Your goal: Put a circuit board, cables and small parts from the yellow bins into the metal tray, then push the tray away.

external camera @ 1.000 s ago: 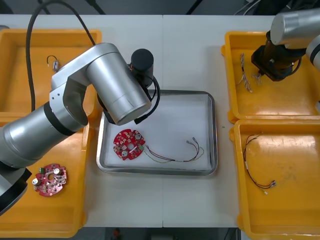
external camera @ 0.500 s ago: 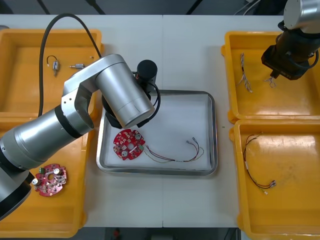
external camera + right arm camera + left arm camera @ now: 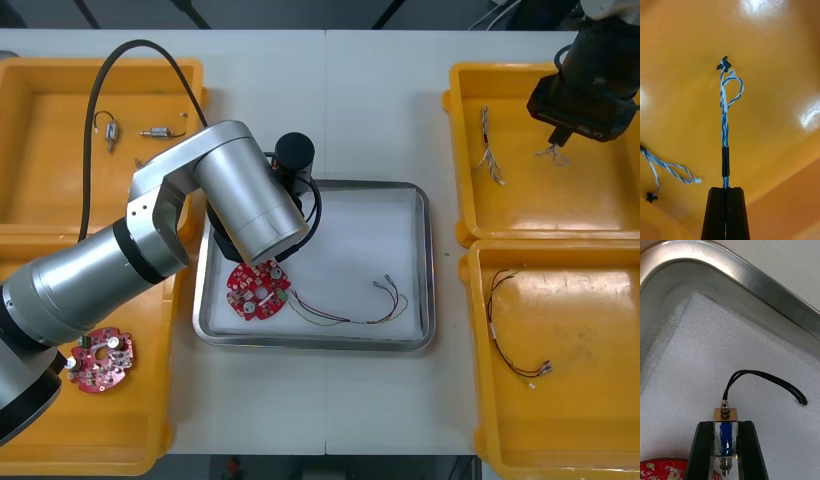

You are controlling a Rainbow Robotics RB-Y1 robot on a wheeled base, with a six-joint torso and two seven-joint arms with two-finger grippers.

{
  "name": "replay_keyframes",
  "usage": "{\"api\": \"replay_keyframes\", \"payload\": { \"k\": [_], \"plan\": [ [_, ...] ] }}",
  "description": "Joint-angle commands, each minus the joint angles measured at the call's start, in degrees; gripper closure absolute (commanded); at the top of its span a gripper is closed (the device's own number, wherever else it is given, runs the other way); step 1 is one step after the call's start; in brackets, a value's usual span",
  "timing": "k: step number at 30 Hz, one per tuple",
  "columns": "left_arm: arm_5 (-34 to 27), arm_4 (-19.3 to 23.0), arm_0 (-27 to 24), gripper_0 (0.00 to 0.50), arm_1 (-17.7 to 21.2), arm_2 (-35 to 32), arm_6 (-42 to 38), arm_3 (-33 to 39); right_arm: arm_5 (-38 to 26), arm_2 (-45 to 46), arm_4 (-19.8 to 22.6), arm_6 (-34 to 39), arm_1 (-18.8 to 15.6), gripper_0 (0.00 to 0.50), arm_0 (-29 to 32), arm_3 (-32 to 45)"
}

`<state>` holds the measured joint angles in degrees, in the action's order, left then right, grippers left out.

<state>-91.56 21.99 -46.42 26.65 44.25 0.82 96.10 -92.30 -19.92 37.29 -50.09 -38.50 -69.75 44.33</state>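
Observation:
In the left wrist view my left gripper (image 3: 726, 423) is shut on a small metal part (image 3: 725, 435) with a blue coil and a looped black lead. It hangs just above the white foam of the metal tray (image 3: 752, 281), beside a red circuit board (image 3: 662, 469). From the front, the left arm (image 3: 240, 200) covers the tray's (image 3: 425, 270) left side. The circuit board (image 3: 255, 292) and a red and yellow cable (image 3: 350, 312) lie in the tray. My right gripper (image 3: 556, 138) (image 3: 726, 189) is shut on a twisted blue and white cable (image 3: 724, 123) that dangles over the far right yellow bin (image 3: 470, 200).
Another blue and white cable (image 3: 490, 148) (image 3: 670, 167) lies in the far right bin. A black cable (image 3: 515, 335) is in the near right bin. Small metal parts (image 3: 107, 127) sit in the far left bin, and a second circuit board (image 3: 98, 360) in the near left bin.
My right gripper has risen and moved right and away with the blue and white cable. The left arm has shifted slightly over the tray's left side, uncovering parts in the far left bin.

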Motion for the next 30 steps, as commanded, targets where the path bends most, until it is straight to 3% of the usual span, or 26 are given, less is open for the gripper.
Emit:
{"api": "replay_keyframes", "payload": {
  "k": [1,6,11,20,30],
  "plan": [
    [0.59,-0.72,0.37,0.241,-0.28,0.75,-2.58,0.31,-4.64,2.34,1.21,-6.07,-4.4,0.5,-0.21,5.85],
    [0.59,-0.98,0.37,0.105,0.24,0.83,-2.58,0.93,-8.6,2.52,4.28,-11.61,-6.42,0.5,-0.21,10.07],
    [-1.61,-1.86,0.37,0.001,1.12,0.31,-2.49,4.09,-11.59,2.87,8.59,-16.62,-8.7,0.5,-0.21,13.32],
    [-8.11,-0.02,0.28,0.0,3.23,-4.18,-1.96,13.41,-15.45,5.77,12.9,-25.32,-11.51,0.5,1.46,18.95],
    [-16.46,8.33,-3.23,0.0,8.5,-11.65,3.13,21.76,-17.7,10.78,13.16,-33.76,-12.13,0.5,9.45,33.27]
  ]
}}
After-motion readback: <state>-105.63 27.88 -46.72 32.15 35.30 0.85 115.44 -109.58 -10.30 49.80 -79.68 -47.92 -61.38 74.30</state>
